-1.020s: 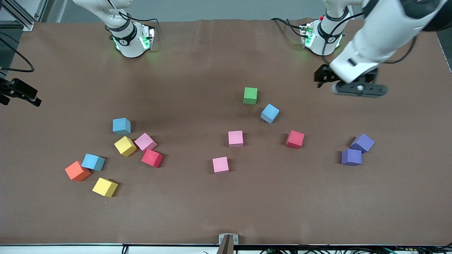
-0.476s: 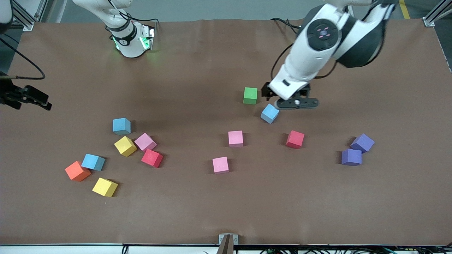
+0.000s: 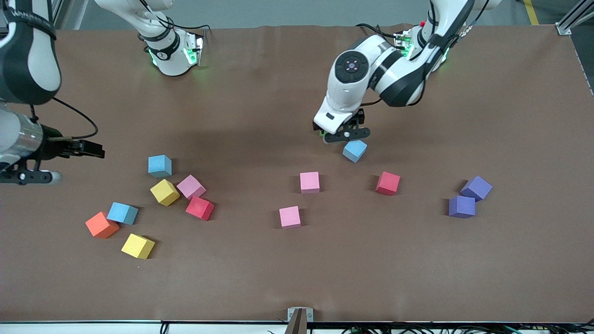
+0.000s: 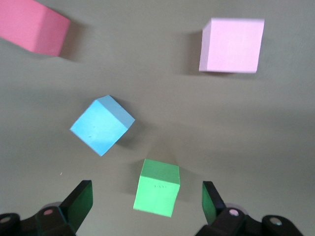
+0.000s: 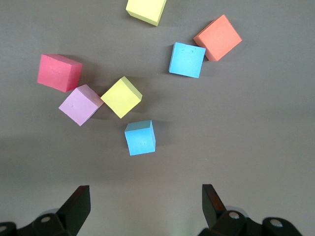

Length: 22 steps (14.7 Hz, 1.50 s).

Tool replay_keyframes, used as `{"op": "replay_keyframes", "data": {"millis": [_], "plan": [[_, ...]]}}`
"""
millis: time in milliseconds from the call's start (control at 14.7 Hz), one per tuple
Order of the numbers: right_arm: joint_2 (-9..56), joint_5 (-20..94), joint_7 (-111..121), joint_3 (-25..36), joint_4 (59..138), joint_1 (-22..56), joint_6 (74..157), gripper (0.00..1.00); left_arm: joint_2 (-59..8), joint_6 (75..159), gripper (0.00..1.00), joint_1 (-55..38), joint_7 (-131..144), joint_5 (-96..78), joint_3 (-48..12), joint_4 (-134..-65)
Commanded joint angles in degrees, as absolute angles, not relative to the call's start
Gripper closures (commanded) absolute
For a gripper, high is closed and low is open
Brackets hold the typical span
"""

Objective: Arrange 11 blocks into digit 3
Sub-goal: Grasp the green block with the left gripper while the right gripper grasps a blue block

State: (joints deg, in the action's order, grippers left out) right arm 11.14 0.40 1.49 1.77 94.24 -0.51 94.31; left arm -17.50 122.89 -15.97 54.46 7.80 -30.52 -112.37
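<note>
Left wrist view: green block (image 4: 157, 194) slightly askew

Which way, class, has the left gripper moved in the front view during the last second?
Yes. The left gripper has swung toward the right arm's end of the table, and now hangs open over the green block, beside a light blue block.
</note>
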Motion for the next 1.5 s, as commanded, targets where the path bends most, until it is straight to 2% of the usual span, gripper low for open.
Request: {"op": "replay_keyframes", "data": {"millis": [0, 136, 612, 952, 1020, 1088, 1224, 1292, 1428], "plan": [[9.8, 0.2, 1.3, 1.9, 102.3, -0.4, 100.4, 0.0, -18.3, 130.5, 0.03, -16.2, 54.6, 10.6, -32.2, -118.3], [9.8, 0.2, 1.8, 1.9, 107.0, -0.8, 106.0, 0.0, -18.7, 136.5, 0.05, -17.0, 54.6, 12.4, -32.3, -122.4], [10.0, 0.2, 5.5, 1.9, 124.0, -0.1, 121.4, 0.0, -23.3, 137.3, 0.09, -18.8, 54.5, 16.8, -32.4, -123.0], [13.1, 0.1, 5.6, 1.9, 127.0, 2.0, 126.3, 0.0, -25.6, 137.4, 0.12, -18.0, 54.8, 17.8, -32.5, -123.1], [13.8, 0.2, 5.6, 1.9, 127.0, 2.1, 126.6, 0.0, -26.1, 137.4, 0.18, -18.0, 54.8, 17.8, -32.5, -123.1], [14.5, 0.2, 5.6, 1.8, 127.0, 2.1, 126.9, 0.0, -26.3, 137.4, 0.33, -17.9, 55.1, 17.8, -32.5, -123.1], [15.6, 0.2, 5.6, 1.8, 127.1, 2.2, 128.2, 0.0, -27.9, 137.4, 0.55, -17.9, 56.6, 17.8, -32.5, -122.3], [16.3, 0.2, 5.6, 1.8, 127.1, 2.2, 129.0, 0.0, -28.0, 137.3, 0.6, -18.5, 57.8, 17.8, -32.5, -121.6], [17.7, 0.2, 5.6, 1.8, 127.2, 2.3, 130.2, 0.0, -28.3, 136.8, 0.64, -19.8, 60.1, 17.7, -32.6, -119.6]]}}
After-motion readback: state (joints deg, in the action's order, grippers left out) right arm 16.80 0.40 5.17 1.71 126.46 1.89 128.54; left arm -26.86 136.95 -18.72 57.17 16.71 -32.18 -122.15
